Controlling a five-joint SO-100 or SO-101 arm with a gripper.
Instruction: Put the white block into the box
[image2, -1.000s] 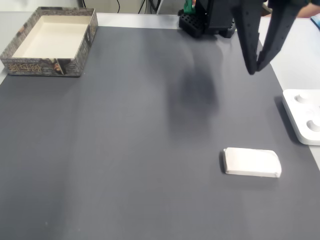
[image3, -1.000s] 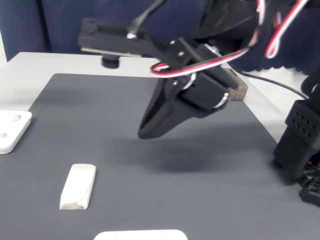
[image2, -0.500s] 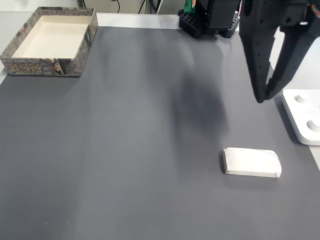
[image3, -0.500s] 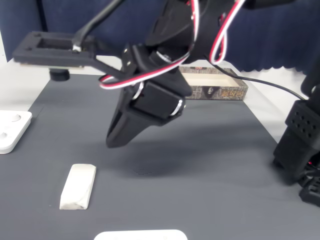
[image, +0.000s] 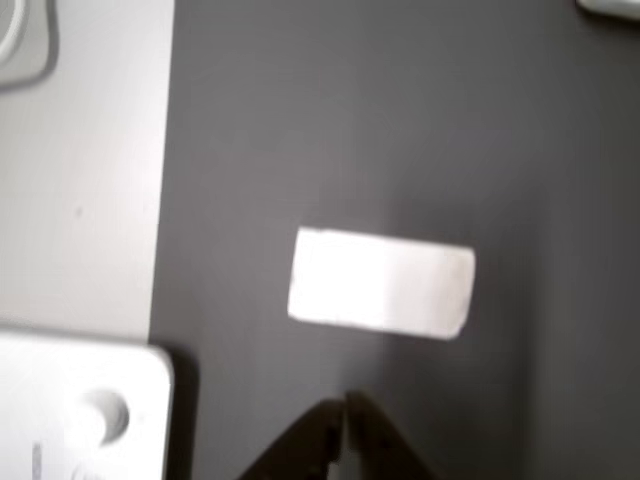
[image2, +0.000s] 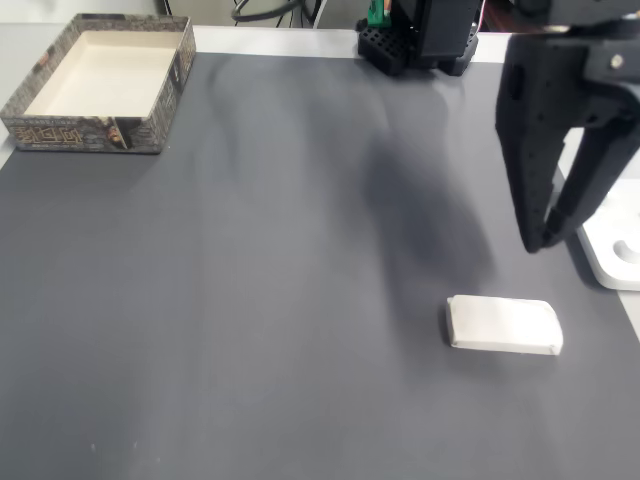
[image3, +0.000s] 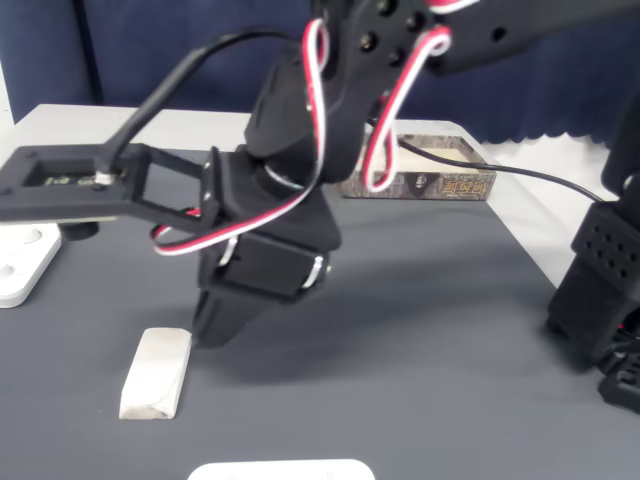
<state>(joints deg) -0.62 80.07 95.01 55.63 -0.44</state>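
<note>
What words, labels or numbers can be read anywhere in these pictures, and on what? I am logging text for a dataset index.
None can be read.
The box has gold-coloured marks on its dark patterned rim, also seen in another fixed view; too small and blurred to tell whether they are letters.
The white block is plain.
The white plastic piece shows round dimples, no text.

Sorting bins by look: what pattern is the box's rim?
Dark brown mottled print on the box, clearest in a fixed view.
</note>
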